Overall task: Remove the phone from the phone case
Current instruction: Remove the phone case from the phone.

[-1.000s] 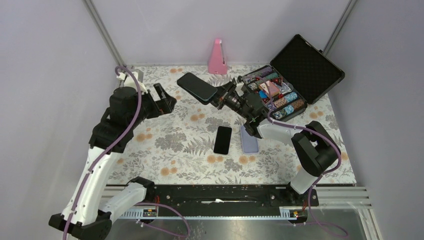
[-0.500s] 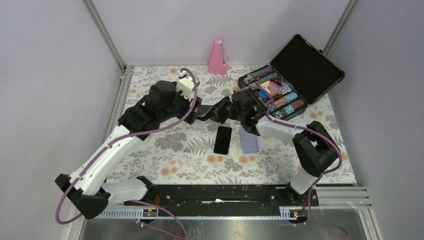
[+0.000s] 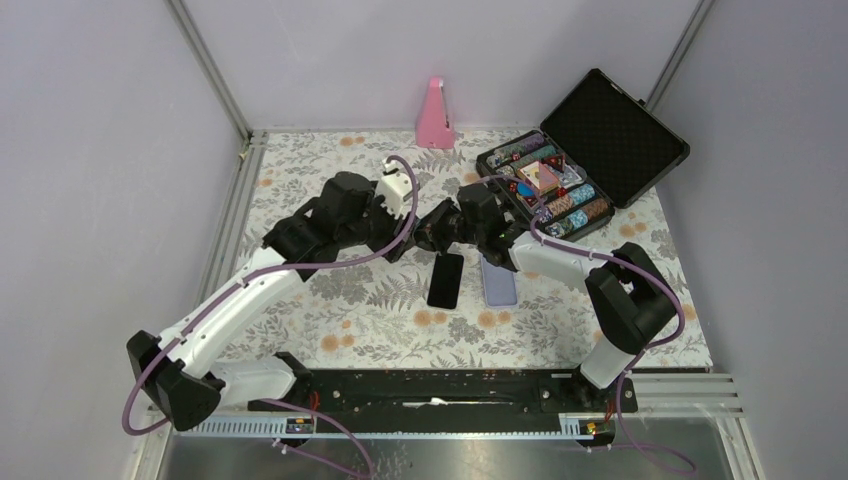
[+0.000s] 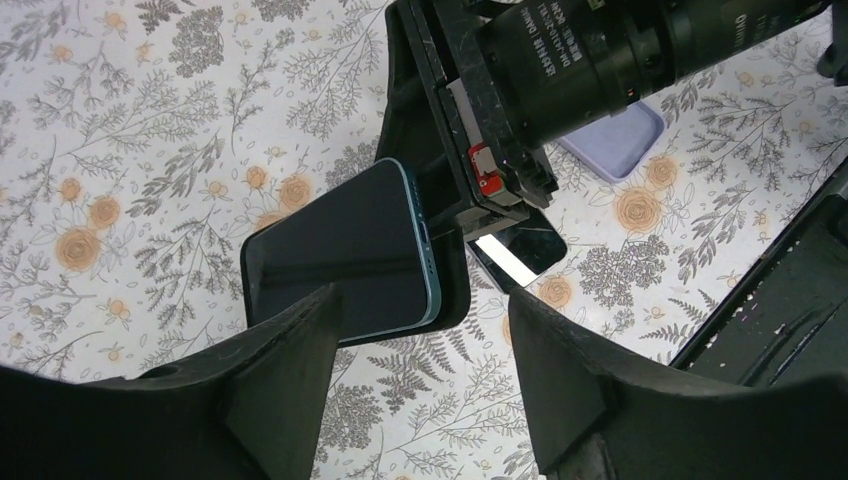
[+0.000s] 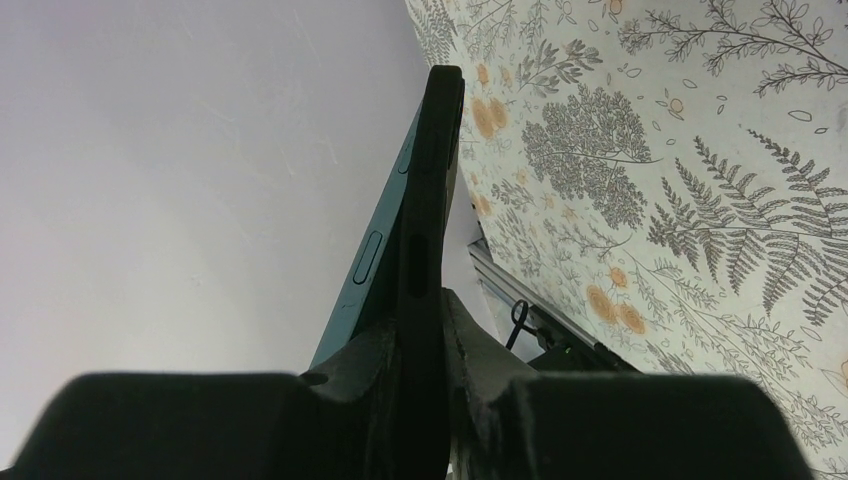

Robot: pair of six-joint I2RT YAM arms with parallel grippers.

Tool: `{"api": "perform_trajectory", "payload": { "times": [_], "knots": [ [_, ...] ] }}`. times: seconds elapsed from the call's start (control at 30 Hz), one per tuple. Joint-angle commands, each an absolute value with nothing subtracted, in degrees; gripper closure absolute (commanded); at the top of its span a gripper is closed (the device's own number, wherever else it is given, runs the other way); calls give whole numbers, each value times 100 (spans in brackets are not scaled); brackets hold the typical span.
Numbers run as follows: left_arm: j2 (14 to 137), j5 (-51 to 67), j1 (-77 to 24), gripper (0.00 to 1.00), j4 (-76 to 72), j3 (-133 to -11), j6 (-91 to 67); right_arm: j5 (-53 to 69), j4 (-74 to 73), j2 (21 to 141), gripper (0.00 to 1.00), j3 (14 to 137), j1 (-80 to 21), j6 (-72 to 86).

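Grippers, two.

Right gripper (image 5: 430, 340): clenched on the phone case (image 5: 432, 180), pinching one end of the black shell and holding it aloft over the floral tablecloth (image 3: 330, 290).

Left gripper (image 4: 420, 310): released, fingers (image 4: 285, 370) spread wide. The free end of the phone (image 4: 340, 255) sits just ahead of and between them. Whether either pad touches it cannot be told.

Phone: dark glass face, teal-blue metal edge with side buttons, tilted. It lies against the case but appears partly lifted from it at the short end nearest the right gripper.

Step in hand, as judged: left gripper lining up on the exposed end of the phone while the right steadies the case. Next move calls for closing on the phone's edges only, not on the case lip, then drawing it away from the right gripper.

Beneath both grippers, on the cloth: second dark phone (image 3: 445, 279), with a lavender cover (image 3: 498, 281) just beside it.

Beyond the right gripper: open poker chip case (image 3: 590, 150).

Far behind: pink metronome (image 3: 434, 115).
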State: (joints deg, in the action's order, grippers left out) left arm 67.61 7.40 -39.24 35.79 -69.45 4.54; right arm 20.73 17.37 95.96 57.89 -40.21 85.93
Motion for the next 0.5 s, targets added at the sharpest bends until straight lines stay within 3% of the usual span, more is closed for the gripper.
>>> {"api": "perform_trajectory", "payload": {
  "times": [0.0,0.1,0.3,0.47],
  "knots": [
    [6843,602,-3942,38,3155,-6821,475,2352,2216,9471,100,6060,-4103,8756],
    [6901,642,-3946,47,3155,-6785,504,2371,2234,9415,100,6031,-4129,8771],
    [7047,361,-3946,48,3153,-6786,506,2401,2252,9332,100,6010,-4137,8763],
    [7138,-725,-3946,77,3178,-6914,422,2448,2194,9255,100,5965,-4132,8736]
  ]
}}
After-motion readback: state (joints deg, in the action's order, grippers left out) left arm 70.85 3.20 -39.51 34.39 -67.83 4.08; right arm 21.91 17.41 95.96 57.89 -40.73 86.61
